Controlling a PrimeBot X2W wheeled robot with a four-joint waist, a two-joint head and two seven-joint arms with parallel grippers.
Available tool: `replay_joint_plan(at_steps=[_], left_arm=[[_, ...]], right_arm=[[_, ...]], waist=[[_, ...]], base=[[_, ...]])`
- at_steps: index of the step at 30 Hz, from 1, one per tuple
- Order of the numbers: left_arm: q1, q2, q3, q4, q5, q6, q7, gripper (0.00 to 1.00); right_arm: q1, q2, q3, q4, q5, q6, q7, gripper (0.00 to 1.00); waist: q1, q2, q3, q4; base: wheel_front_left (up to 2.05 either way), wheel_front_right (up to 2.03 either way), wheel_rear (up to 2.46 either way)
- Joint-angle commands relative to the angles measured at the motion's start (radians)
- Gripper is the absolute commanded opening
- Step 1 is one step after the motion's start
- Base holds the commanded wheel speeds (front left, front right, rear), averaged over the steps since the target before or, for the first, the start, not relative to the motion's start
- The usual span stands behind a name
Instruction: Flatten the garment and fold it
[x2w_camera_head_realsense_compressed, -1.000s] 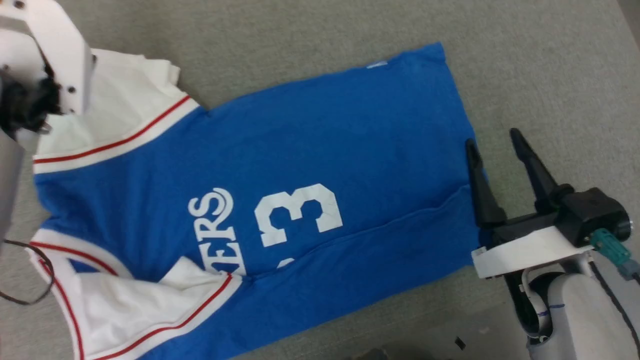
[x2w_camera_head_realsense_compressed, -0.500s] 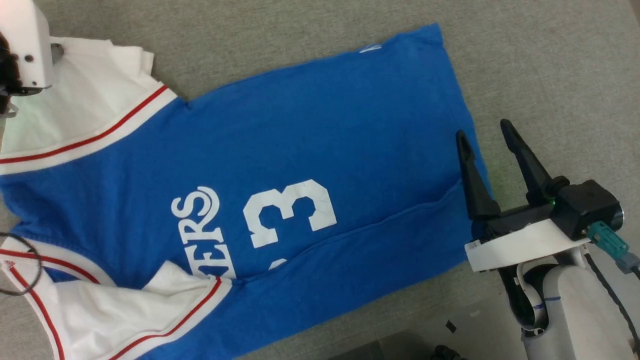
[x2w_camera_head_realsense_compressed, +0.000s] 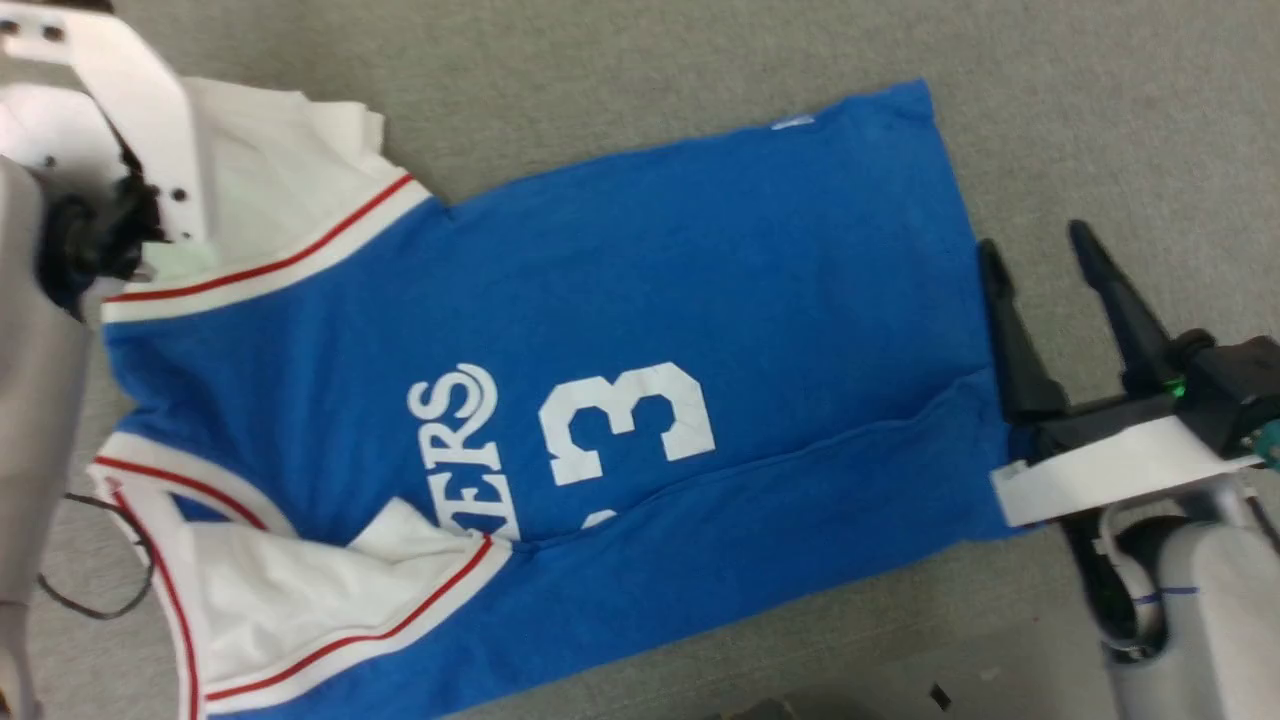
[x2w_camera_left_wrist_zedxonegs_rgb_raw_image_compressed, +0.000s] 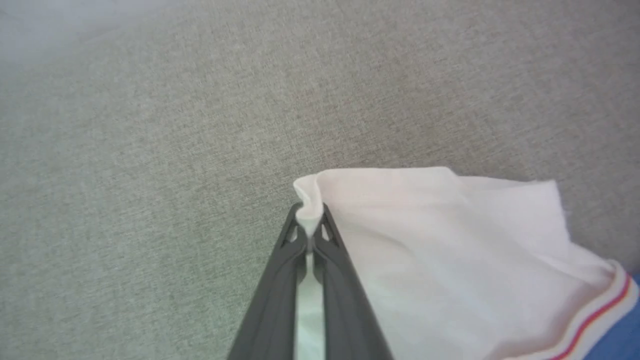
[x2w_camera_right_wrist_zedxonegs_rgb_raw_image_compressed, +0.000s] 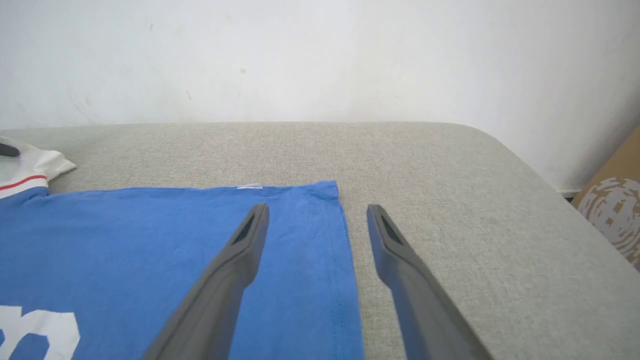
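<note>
Garment: We see the royal-blue jersey T-shirt with white sleeves and red-striped trim (x2w_camera_head_realsense_compressed: 700, 300) lying print-up on the grey fabric-covered counter (x2w_camera_head_realsense_compressed: 1100, 100). Its collar end is toward our left and its bottom hem (x2w_camera_head_realsense_compressed: 975, 330) toward our right.
Lie: Most of the body is flat. The near side appears to be folded over along a long crease (x2w_camera_head_realsense_compressed: 800, 450) that hides part of the white print, and the near sleeve (x2w_camera_head_realsense_compressed: 300, 590) is rumpled.
Handling: We judge it light, limp and a little stretchy. It will sag from any single hold and drag on the cloth-covered counter, and it will not break.
Where to hold: Edges and corners suit it best, namely sleeve cuffs, shoulder seams and hem corners, taking both layers in one pinch. A hold in the middle of the panel would only bunch it.
Left hand (x2w_camera_left_wrist_zedxonegs_rgb_raw_image_compressed: 310, 220): It is pressed together on a small pleat at the edge of the far white sleeve (x2w_camera_left_wrist_zedxonegs_rgb_raw_image_compressed: 425, 240).
Right hand (x2w_camera_head_realsense_compressed: 1035, 245): It is spread and pinches nothing, poised at the hem.
Head view alone: It gives us the whole layout, with the crease, the print and both sleeves.
Left wrist view alone: It shows the pinch itself, with cloth bulging past the fingertips.
Right wrist view alone: One finger is over blue cloth and the other over bare counter, so they straddle the hem. It also takes in a white wall (x2w_camera_right_wrist_zedxonegs_rgb_raw_image_compressed: 300, 60) and a brown cardboard box (x2w_camera_right_wrist_zedxonegs_rgb_raw_image_compressed: 612, 210).
</note>
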Motion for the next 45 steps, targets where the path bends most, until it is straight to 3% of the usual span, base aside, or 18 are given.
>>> replay_joint_plan(at_steps=[1, 7, 11, 22, 32, 39, 40, 41, 42, 45], left_arm=[[0.021, -0.013, -0.006, -0.013, 0.010, -0.004, -0.039, 0.00], [0.063, -0.074, -0.017, -0.093, 0.003, -0.035, -0.196, 0.00], [0.114, -0.106, -0.047, -0.177, 0.010, -0.042, -0.250, 0.00], [0.260, -0.170, -0.100, -0.426, 0.061, 0.013, -0.412, 0.00], [0.297, -0.209, -0.154, -0.501, 0.100, 0.028, -0.472, 0.00], [0.313, -0.220, -0.171, -0.502, 0.106, 0.034, -0.495, 0.00], [0.315, -0.220, -0.172, -0.501, 0.106, 0.035, -0.497, 0.00], [0.316, -0.220, -0.172, -0.499, 0.105, 0.036, -0.500, 0.00], [0.318, -0.220, -0.171, -0.496, 0.104, 0.038, -0.504, 0.00], [0.327, -0.216, -0.164, -0.487, 0.103, 0.044, -0.520, 0.00]], right_arm=[[0.010, -0.026, -0.010, -0.009, 0.001, -0.002, 0.020, 1.00], [-0.002, -0.157, -0.025, -0.001, 0.029, -0.002, 0.206, 1.00], [-0.038, -0.287, 0.016, 0.018, 0.076, -0.002, 0.382, 1.00], [-0.282, -0.625, 0.203, 0.126, 0.216, -0.002, 0.679, 1.00], [-0.446, -0.745, 0.391, 0.288, 0.224, -0.002, 0.771, 1.00], [-0.477, -0.771, 0.536, 0.376, 0.260, -0.002, 0.756, 1.00], [-0.477, -0.771, 0.553, 0.390, 0.271, -0.002, 0.754, 0.52], [-0.477, -0.772, 0.567, 0.401, 0.281, -0.002, 0.750, 0.11], [-0.479, -0.773, 0.581, 0.411, 0.286, -0.002, 0.741, 0.00], [-0.497, -0.764, 0.583, 0.445, 0.290, -0.002, 0.680, 0.00]], waist=[[-0.0001, 0.0000, -0.064, 0.061], [-0.0001, 0.0000, -0.123, 0.159], [-0.0001, 0.0000, -0.124, 0.225], [-0.0001, 0.0000, -0.038, 0.371], [-0.0001, 0.0000, -0.001, 0.436], [-0.0001, 0.0000, 0.010, 0.450], [-0.0001, 0.0000, 0.011, 0.450], [-0.0001, 0.0000, 0.009, 0.449], [-0.0001, 0.0000, 0.007, 0.448], [-0.0001, 0.0000, -0.008, 0.439]], base=[[0.00, 0.00, 0.00], [0.00, 0.00, 0.00], [0.00, 0.00, 0.00], [0.00, 0.00, 0.00], [0.00, 0.00, 0.00], [0.00, 0.00, 0.00], [0.00, 0.00, 0.00], [0.00, 0.00, 0.00], [0.00, 0.00, 0.00], [0.00, 0.00, 0.00]])
